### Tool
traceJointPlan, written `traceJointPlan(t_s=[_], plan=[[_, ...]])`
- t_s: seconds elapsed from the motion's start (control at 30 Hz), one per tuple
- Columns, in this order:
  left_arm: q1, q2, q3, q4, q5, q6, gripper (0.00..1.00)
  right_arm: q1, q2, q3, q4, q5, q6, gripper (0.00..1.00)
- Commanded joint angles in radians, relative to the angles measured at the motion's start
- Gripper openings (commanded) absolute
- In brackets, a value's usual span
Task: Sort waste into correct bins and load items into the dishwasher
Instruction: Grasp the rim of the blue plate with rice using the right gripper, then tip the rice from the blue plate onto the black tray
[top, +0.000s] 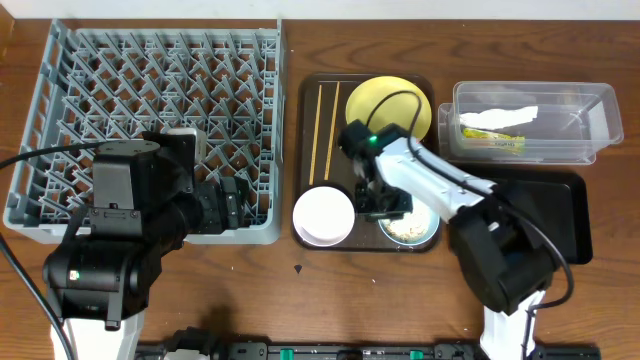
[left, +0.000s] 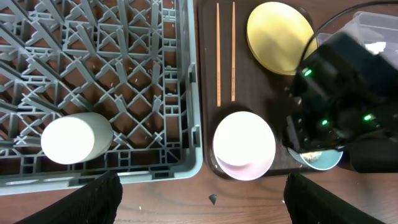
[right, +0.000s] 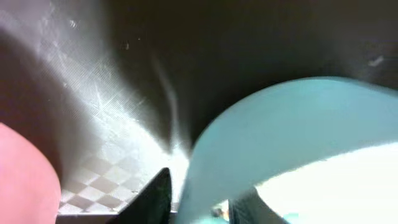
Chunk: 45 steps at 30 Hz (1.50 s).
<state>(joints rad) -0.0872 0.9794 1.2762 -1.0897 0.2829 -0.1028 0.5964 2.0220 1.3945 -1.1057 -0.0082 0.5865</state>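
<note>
The grey dish rack (top: 140, 80) stands at the left and holds a small white cup (left: 76, 138) near its front wall. My left gripper (top: 235, 203) hangs open and empty over the rack's front right corner; its fingers (left: 99, 199) stand wide apart. On the brown serving tray (top: 310, 100) lie chopsticks (top: 320, 130), a yellow plate (top: 388, 103), a white bowl (top: 323, 215) and a light blue bowl (top: 412, 230) with rice crumbs. My right gripper (top: 385, 205) is open around the blue bowl's left rim (right: 211, 168), one finger on each side of it.
A clear tub (top: 590, 110) at the back right holds a white napkin (top: 500, 117) and a yellow-green wrapper (top: 495, 140). A glossy black tray (top: 560, 220) lies in front of it, partly under the right arm. A small dark speck (left: 212, 199) lies on the table.
</note>
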Motion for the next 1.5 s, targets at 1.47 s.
traceJointPlan(t_s=[1.47], plan=[[-0.004,0.0,0.004,-0.002,-0.003,0.017,0.85,-0.395,-0.444,-0.068,-0.053,-0.453,-0.363,0.01]])
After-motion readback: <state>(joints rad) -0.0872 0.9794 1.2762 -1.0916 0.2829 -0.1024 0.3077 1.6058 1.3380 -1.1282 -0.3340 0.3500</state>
